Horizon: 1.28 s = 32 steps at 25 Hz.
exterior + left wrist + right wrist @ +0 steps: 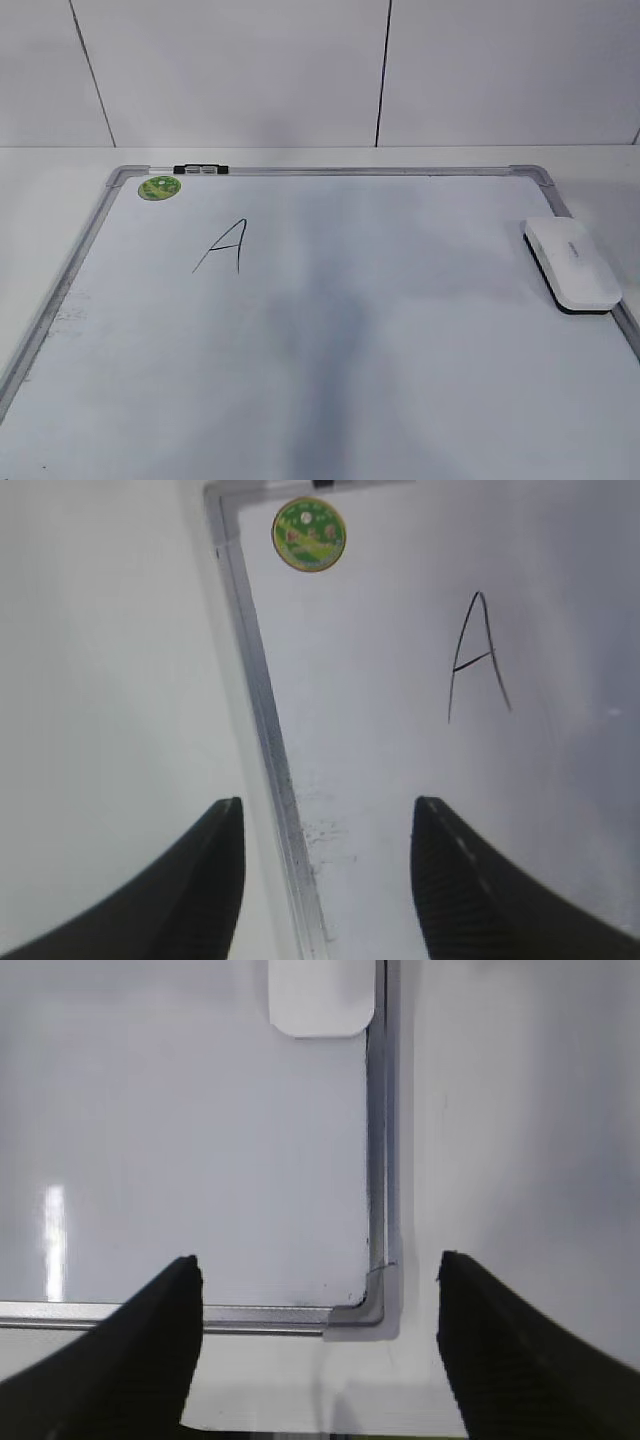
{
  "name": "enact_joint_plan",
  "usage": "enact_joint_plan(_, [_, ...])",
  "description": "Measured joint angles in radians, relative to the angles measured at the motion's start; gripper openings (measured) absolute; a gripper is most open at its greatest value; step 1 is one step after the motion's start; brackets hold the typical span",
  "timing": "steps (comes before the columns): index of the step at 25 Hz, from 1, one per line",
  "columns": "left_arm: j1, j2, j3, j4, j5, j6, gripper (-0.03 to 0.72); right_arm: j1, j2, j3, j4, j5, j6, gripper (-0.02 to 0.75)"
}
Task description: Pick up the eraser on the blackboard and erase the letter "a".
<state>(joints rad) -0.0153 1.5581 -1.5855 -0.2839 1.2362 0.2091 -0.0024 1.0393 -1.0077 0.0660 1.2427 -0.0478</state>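
From outside, the eraser (pixel 572 264) lies at the board's (pixel 330 400) right edge — a capital "A" (pixel 224 246) sits upper left, near a green sticker (pixel 159 187). No lowercase "a" shows. Left wrist: my left gripper (pixel 328 880) hangs wide over the frame. Right wrist: my right gripper (pixel 320 1350) — wide, empty — is above a board corner on the tabletop (pixel 520 1110).

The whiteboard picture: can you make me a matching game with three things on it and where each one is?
Things:
1. eraser
2. green sticker
3. capital A

Places:
a. far left corner of the whiteboard
b. by the board's right edge
c. left half of the board, nearer than the sticker

Pairs: 1-b, 2-a, 3-c
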Motion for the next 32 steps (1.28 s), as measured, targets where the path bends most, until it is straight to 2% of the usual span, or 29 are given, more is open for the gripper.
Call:
enact_joint_plan(7, [-0.049, -0.285, 0.058, 0.004, 0.006, -0.072, 0.403, 0.000, -0.104, 0.065, -0.004, 0.000, 0.007, 0.580])
enact_joint_plan(19, [-0.059, -0.755, 0.430, 0.038, 0.027, -0.079, 0.403, 0.000, -0.325, 0.079, -0.004, 0.009, 0.015, 0.580])
enact_joint_plan(32, [-0.059, -1.114, 0.703, 0.037, 0.032, -0.079, 0.403, 0.000, -0.605, 0.079, 0.004, 0.024, 0.028, 0.579])
